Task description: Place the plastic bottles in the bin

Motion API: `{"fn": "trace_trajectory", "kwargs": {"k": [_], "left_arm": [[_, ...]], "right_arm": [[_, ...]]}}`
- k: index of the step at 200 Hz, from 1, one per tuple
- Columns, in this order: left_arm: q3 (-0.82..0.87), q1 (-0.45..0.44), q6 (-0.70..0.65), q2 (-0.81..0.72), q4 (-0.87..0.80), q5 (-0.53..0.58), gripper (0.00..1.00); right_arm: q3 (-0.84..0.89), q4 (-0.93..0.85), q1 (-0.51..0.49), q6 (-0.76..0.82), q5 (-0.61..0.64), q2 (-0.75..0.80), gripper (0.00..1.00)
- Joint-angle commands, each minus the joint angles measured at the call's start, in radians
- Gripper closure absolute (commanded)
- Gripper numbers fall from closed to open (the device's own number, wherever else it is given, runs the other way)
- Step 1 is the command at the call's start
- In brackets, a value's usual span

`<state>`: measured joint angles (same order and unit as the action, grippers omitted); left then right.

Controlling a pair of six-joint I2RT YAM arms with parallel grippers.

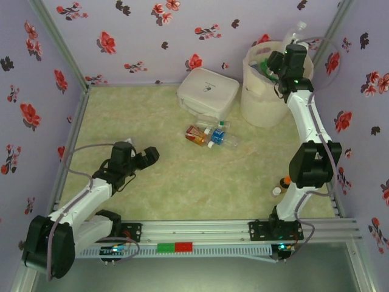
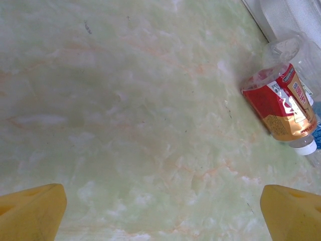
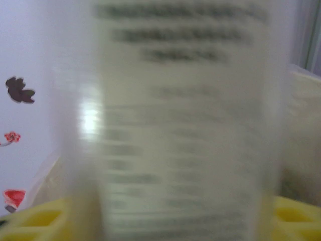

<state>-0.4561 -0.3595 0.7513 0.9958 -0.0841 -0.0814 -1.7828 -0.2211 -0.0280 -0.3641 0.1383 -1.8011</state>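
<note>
My right gripper (image 1: 287,53) hangs over the mouth of the cream-white bin (image 1: 262,100), opening around a clear bottle with a white label (image 1: 296,31) whose top points up and back. Close up, that blurred bottle (image 3: 180,120) stands between the yellow fingers (image 3: 35,221). A green bottle (image 1: 268,64) lies inside the bin. Three bottles lie clustered mid-table: a red-labelled one (image 1: 196,134) (image 2: 281,108), a blue-labelled clear one (image 1: 222,139), and a clear one (image 1: 213,123). My left gripper (image 1: 149,157) (image 2: 163,213) is open, low over bare table left of them.
A flat square white case (image 1: 208,91) (image 2: 296,15) sits behind the cluster, left of the bin. A tiny brown bottle with a white cap (image 1: 284,181) stands near the right arm's base. Floral walls enclose the marbled green table (image 1: 158,115).
</note>
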Motion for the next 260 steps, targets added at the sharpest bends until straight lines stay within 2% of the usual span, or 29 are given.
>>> {"fn": "trace_trajectory", "kwargs": {"k": [1,6,9,59,111,152,173,205,260], "left_arm": [[-0.051,0.007,-0.021,0.015,-0.01,-0.024,0.0],[-0.056,0.007,-0.017,0.019,-0.006,-0.034,0.0],[-0.06,0.007,-0.012,0.023,0.0,-0.04,0.0],[-0.135,-0.057,0.139,0.142,0.152,-0.06,0.0],[-0.309,-0.197,0.288,0.359,0.243,0.077,0.0],[-0.426,-0.304,0.406,0.528,0.267,0.189,0.0],[-0.504,-0.345,0.464,0.612,0.215,0.252,0.0],[-0.662,-0.37,0.535,0.737,0.05,0.302,0.0],[-0.735,-0.381,0.666,0.847,0.001,0.412,0.02]], "right_arm": [[-0.022,-0.005,-0.004,0.012,0.025,0.027,0.1],[-0.028,-0.011,-0.003,0.018,0.034,0.034,0.02],[-0.029,-0.012,-0.004,0.022,0.038,0.04,0.01],[0.061,0.006,-0.029,0.105,0.054,0.205,0.0],[0.338,0.004,-0.182,0.189,0.072,0.47,0.0],[0.599,-0.006,-0.312,0.131,0.058,0.632,0.01],[0.719,0.006,-0.379,0.096,0.059,0.684,0.0],[0.847,0.011,-0.468,0.03,0.05,0.731,0.0],[1.009,0.037,-0.576,-0.065,0.038,0.796,0.0]]}}
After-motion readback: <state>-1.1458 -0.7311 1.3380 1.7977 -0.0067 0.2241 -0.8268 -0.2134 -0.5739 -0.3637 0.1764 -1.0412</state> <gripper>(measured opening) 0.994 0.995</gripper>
